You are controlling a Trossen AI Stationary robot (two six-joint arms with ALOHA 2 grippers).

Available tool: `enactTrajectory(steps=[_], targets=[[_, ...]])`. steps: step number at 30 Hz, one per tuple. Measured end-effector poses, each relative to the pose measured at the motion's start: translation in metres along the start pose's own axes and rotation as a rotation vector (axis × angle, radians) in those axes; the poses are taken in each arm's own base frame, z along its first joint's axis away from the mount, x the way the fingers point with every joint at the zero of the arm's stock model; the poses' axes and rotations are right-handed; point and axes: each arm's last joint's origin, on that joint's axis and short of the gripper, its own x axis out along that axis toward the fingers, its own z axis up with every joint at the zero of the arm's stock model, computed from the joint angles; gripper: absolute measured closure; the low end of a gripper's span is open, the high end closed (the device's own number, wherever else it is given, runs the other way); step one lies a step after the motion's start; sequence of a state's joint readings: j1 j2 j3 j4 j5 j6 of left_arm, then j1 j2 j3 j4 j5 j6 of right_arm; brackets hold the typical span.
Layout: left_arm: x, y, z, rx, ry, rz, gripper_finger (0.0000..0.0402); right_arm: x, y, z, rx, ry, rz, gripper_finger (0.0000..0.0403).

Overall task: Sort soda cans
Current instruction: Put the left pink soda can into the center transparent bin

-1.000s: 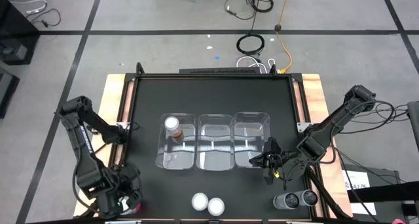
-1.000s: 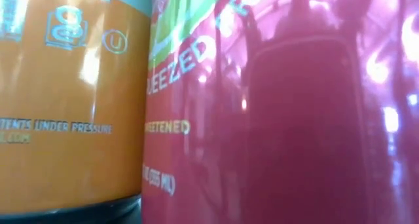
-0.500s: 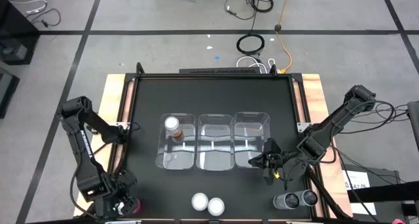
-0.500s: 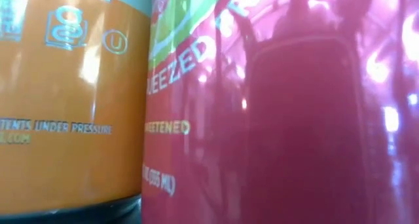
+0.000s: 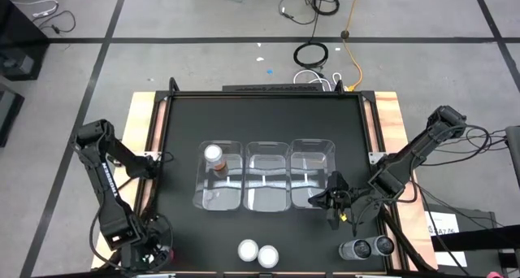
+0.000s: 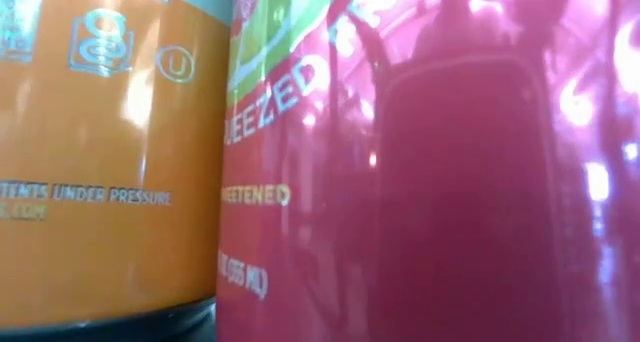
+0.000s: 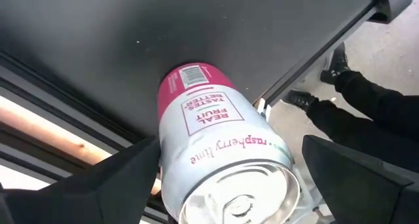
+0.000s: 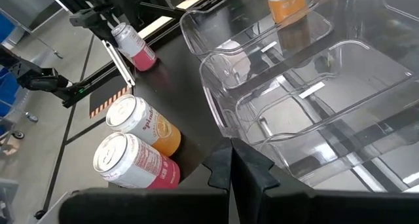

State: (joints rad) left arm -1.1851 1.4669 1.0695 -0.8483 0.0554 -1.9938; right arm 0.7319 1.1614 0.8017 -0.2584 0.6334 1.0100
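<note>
Down at the near-left corner of the black worktop (image 5: 260, 115), the left pincer (image 7: 226, 185) has its fingers spread around a red can (image 7: 219, 152), right by the wooden edge. Right pincer (image 5: 331, 203), fingers together and empty, sits by the rightmost clear bin (image 5: 313, 174). An orange can (image 5: 214, 156) stands in the leftmost bin; two cans (image 5: 258, 251) wait at the near edge, two dark ones (image 5: 367, 247) near-right. Cables trail on the grey floor beyond.
</note>
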Motion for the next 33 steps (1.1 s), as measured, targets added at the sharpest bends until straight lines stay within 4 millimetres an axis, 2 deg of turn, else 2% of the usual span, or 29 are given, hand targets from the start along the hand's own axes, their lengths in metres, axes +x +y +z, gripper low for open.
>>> enactTrajectory(steps=[17, 33], targets=[[-0.0001, -0.0008, -0.0010, 0.012, 0.019, -0.005, 0.0020, 0.0000, -0.0008, 0.0012, 0.000, -0.043, -0.027, 0.0403], [0.0031, 0.0023, 0.0014, 0.009, 0.048, 0.071, 0.0020, 0.0000, -0.0010, 0.0010, 0.016, -0.042, -0.029, 0.0403]])
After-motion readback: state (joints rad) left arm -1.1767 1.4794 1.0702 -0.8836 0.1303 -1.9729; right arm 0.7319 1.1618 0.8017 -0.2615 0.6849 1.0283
